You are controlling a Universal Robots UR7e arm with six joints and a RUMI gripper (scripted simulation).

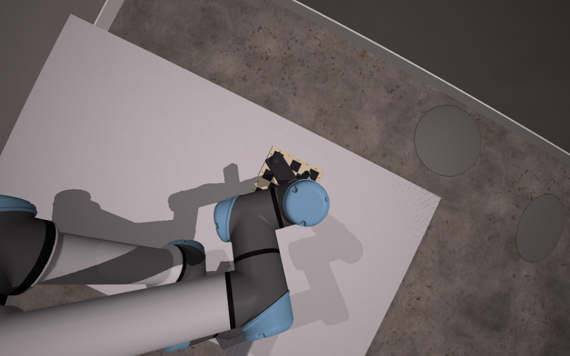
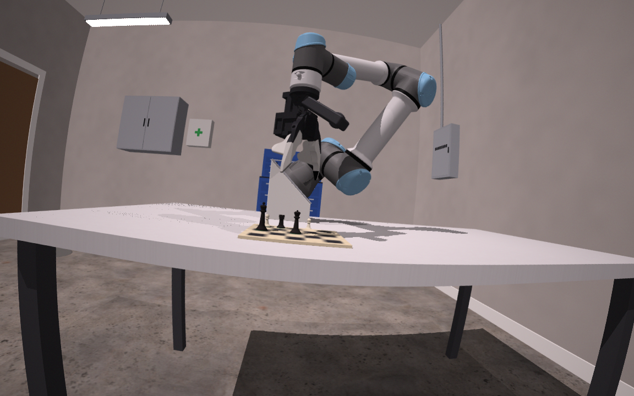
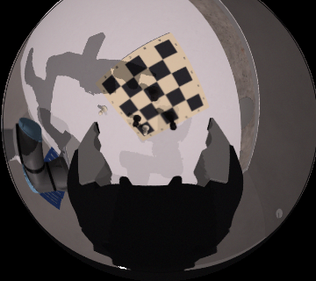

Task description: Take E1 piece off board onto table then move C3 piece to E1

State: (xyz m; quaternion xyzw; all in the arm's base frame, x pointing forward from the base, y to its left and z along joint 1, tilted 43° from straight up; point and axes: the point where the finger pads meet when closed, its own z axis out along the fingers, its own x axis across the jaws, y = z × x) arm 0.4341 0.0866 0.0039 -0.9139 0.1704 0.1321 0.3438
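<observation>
The chessboard (image 1: 311,166) (image 2: 294,241) (image 3: 188,64) lies on the table; its letters are too small to read. A black queen (image 2: 296,224) (image 3: 154,93) stands upright on the centre square, C3. A white pawn (image 2: 309,224) (image 3: 103,110) stands upright on the table, beside the board. On the board also stand a black king (image 2: 262,219) (image 3: 173,125), a black rook (image 2: 280,221) (image 3: 137,119) and a second white pawn (image 2: 267,221) (image 3: 145,129) on a corner square. My gripper (image 2: 299,173) (image 3: 152,120) is open and empty, high above the board. The arm hides part of the board in the top view.
The white table (image 1: 145,110) (image 2: 432,251) (image 3: 66,31) carries the board, with the arm's shadows across it and over part of the board. The arm's base stands behind the board in the exterior view. The table's edge lies a little beyond the board in the top view.
</observation>
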